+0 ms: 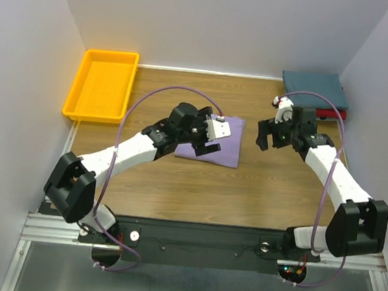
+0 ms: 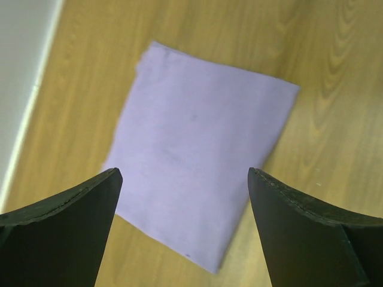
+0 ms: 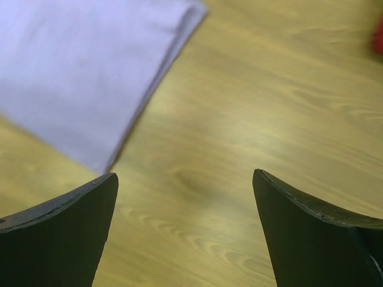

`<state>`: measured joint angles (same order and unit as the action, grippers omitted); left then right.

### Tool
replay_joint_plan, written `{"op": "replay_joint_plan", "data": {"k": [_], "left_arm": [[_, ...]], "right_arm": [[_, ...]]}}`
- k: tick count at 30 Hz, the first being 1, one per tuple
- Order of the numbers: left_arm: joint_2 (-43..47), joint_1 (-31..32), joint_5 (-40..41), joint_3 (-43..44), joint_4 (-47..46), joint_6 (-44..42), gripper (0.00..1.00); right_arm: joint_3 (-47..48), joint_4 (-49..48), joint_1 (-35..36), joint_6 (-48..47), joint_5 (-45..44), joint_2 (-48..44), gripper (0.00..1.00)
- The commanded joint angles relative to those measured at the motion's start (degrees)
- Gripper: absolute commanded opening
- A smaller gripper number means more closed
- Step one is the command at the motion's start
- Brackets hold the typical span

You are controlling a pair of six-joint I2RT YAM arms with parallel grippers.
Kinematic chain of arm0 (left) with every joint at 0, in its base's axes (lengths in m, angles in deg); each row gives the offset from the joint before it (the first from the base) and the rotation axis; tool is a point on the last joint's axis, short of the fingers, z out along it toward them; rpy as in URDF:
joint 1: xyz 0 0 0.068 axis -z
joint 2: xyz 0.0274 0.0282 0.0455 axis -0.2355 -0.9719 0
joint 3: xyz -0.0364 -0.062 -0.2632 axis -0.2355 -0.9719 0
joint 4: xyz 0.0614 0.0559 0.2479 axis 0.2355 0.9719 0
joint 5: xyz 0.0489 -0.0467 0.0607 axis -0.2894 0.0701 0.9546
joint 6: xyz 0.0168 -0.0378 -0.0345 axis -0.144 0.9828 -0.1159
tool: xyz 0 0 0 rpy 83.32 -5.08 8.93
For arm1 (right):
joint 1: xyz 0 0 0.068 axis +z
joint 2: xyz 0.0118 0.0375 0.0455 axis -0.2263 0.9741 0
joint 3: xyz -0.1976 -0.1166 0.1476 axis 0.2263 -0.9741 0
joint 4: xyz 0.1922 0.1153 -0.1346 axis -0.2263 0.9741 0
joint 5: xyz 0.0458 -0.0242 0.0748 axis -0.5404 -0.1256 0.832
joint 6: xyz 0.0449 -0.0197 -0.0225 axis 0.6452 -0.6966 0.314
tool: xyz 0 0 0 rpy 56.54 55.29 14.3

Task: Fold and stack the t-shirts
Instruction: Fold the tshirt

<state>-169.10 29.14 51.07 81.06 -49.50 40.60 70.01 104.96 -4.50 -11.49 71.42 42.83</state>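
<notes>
I see lavender t-shirt (image 1: pixel 227 147) folded into flat rectangle, mid-tabletop (image 1: pixel 244 192); teal t-shirt (image 1: pixel 314 90) folded, stacked on red t-shirt (image 1: pixel 336 114), far right corner.

We count three shirts: purple shirt (image 1: pixel 230 149), teal shirt (image 1: pixel 314 88), red shirt (image 1: pixel 334 114); one tray (image 1: pixel 103 85); two arms: left arm (image 1: pixel 128 154), right arm (image 1: pixel 336 171).

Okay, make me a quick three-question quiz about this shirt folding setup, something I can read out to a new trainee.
1. True or false: neither the left pincer nor the right pincer grips the folded lavender shirt.
2. What lies on top of the red shirt in the far right corner? A) teal shirt B) lavender shirt C) nothing
3. Fill in: both pincers stand ____.

Key: 1 true; 2 A; 3 open.
</notes>
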Motion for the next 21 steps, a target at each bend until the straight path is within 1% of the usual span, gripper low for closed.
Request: {"op": "replay_joint_plan", "data": {"k": [1, 3, 5, 6, 7, 8, 9, 10, 12, 13, 15, 16, 17, 18, 19, 21], "left_arm": [[1.53, 0.21, -6.54, 4.02, -8.28, -5.37, 0.99], [0.04, 0.3, -10.75, 4.38, -8.45, -4.85, 0.99], [-4.0, 1.0, -13.4, 7.88, -2.33, -8.17, 0.99], [-5.67, 1.53, -13.93, 10.42, -0.39, -9.41, 0.99], [-8.47, 2.23, -12.02, 11.05, 0.76, -8.9, 0.99], [-9.45, 3.72, -7.13, 11.06, -0.36, -7.94, 0.99], [-10.16, 3.82, -6.39, 10.71, -1.59, -7.75, 0.99], [-10.51, 3.91, -5.77, 8.62, -5.51, -8.45, 0.99], [-10.34, 4.78, -4.89, 4.93, -10.19, -10.37, 0.99], [-10.69, 5.48, -4.62, 4.04, -10.73, -14.22, 0.99], [-11.13, 6.89, -2.44, 2.28, -11.7, -17.93, 0.99], [-11.31, 8.37, -1.64, 0.27, -13.1, -21.34, 0.99], [-11.31, 9.17, -0.94, -0.62, -12.94, -24.85, 0.99], [-11.22, 10.05, -0.67, -2.63, -12.76, -27.5, 0.97], [-11.31, 10.32, -1.1, -3.44, -12.94, -30.66, 0.93], [-12.27, 11.2, -0.41, -4.06, -13.9, -30.43, 0.79]], "right_arm": [[2.11, -6.8, -0.4, 2.95, -11.91, 2.71, 1.0], [3.0, -6.62, -0.49, 3.67, -10.79, 4.56, 1.0], [3.18, -6.71, -0.67, 4.02, -7.29, 6.23, 1.0], [3.26, -6.71, -0.76, 4.02, -5.7, 6.76, 1.0], [3.35, -6.71, -0.84, 4.11, -4.2, 7.03, 1.0], [3.26, -6.97, -0.76, 4.46, -2.1, 7.47, 1.0], [3.26, -7.24, -0.84, 5.07, -1.82, 7.91, 1.0], [3.44, -7.24, -0.76, 5.69, -1.82, 8.35, 1.0], [3.26, -7.24, -0.84, 6.3, -2.25, 9.58, 1.0], [3.0, -7.33, -1.19, 6.57, -2.34, 9.84, 1.0], [2.47, -7.41, -1.54, 8.5, -2.61, 10.37, 1.0], [2.38, -7.5, -2.24, 9.29, -2.52, 11.15, 1.0], [2.38, -7.41, -2.6, 11.91, -2.17, 11.6, 1.0], [2.21, -7.33, -3.04, 12.89, -1.65, 12.56, 1.0], [2.03, -7.41, -4.26, 15.33, 0.01, 12.74, 1.0], [0.98, -7.59, -5.41, 17.81, 2.39, 13.09, 1.0]]}}
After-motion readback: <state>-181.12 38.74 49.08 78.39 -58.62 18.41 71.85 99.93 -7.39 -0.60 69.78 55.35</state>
